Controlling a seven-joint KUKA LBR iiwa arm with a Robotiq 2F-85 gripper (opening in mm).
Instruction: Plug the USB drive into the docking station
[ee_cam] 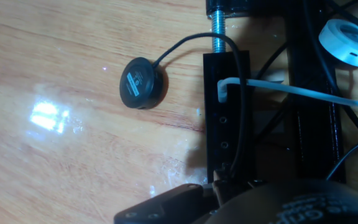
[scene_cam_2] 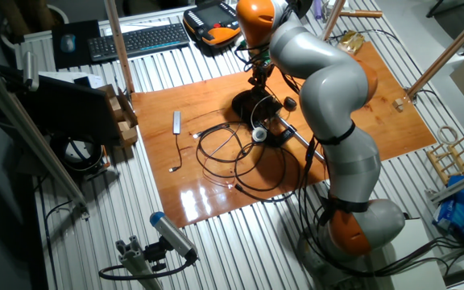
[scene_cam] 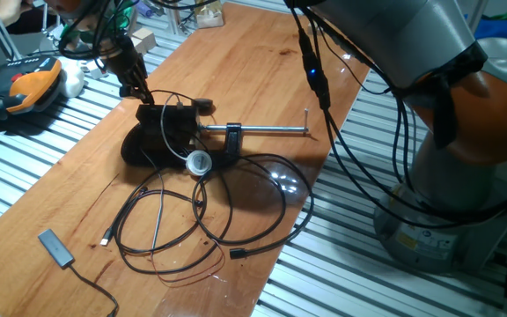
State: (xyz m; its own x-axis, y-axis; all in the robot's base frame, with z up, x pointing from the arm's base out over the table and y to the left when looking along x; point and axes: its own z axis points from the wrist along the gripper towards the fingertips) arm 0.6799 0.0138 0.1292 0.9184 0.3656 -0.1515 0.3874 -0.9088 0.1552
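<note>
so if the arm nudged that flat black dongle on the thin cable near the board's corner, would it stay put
Probably not. The flat black dongle looks small and thin, so likely light, and the glossy wooden board should let it slide. Its thin cable lies in loose bends, so it would likely trail limply rather than anchor it.

Small black rectangular docking station (ee_cam: 227, 127) held in a black clamp above the wooden tabletop, long narrow face up in the hand view, with a row of small ports, a white cable and a black cable plugged in near one end. Tiny stubby black USB drive (ee_cam: 219, 181) at the opposite end of that face, touching it, mostly hidden.
</note>
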